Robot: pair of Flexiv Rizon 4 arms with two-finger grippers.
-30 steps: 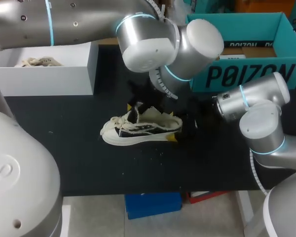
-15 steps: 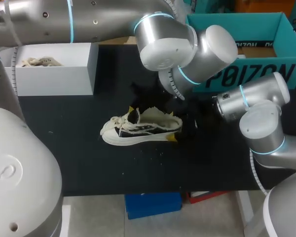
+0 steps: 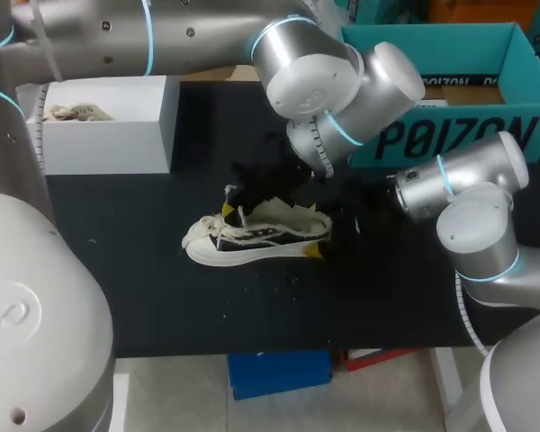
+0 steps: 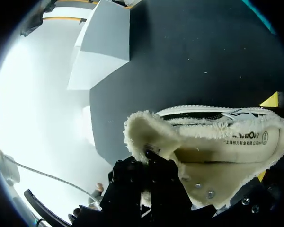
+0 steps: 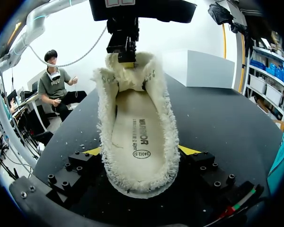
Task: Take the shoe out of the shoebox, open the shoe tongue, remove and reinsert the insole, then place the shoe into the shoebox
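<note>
Left pincer (image 3: 227,200) has lifted the pinched tongue (image 4: 146,135); right pincer (image 5: 139,150) clamps shoe (image 3: 252,243), toe leftward.

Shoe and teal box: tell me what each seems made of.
The shoe: upper looks like cream canvas, matte, with frayed fuzzy edges; sole seems smooth off-white rubber. The teal box: likely cardboard, matte printed outside, teal inside with a brown bottom.

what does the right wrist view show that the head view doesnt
Only the right wrist view: the insole lying inside the shoe, and the left gripper pinching the tongue. Only the head view: the shoe's black side panel and a cream thing inside the white box. Both: the shoe, the black table and the white box's outside.
</note>
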